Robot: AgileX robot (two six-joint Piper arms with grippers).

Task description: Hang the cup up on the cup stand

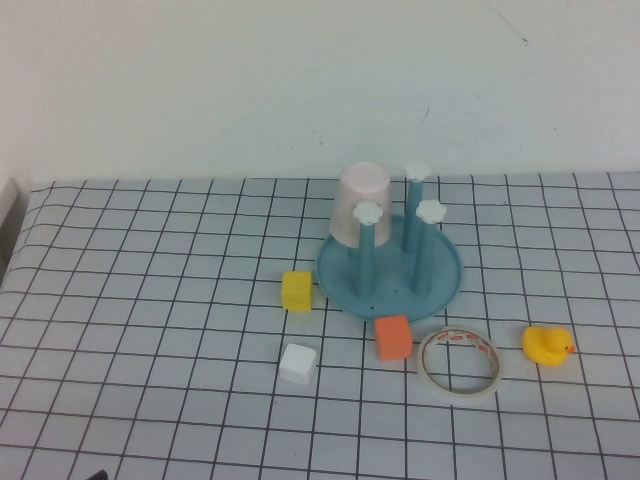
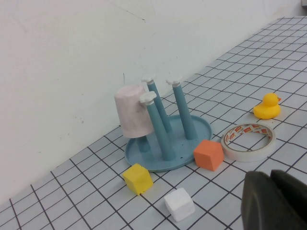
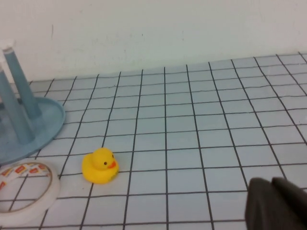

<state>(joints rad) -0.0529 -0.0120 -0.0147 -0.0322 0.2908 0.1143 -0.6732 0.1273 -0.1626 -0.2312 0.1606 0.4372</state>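
The pale pink cup hangs upside down over the back-left peg of the blue cup stand; in the left wrist view the cup covers that peg above the stand. Three other pegs show white flower caps. My left gripper is shut with nothing in it, well back from the stand over the grid cloth. Off to the stand's right my right gripper is shut and empty too; part of the stand shows there. Neither gripper appears in the high view.
In front of the stand lie a yellow block, a white block, an orange block, a tape ring and a yellow rubber duck. A pale wall runs behind the table.
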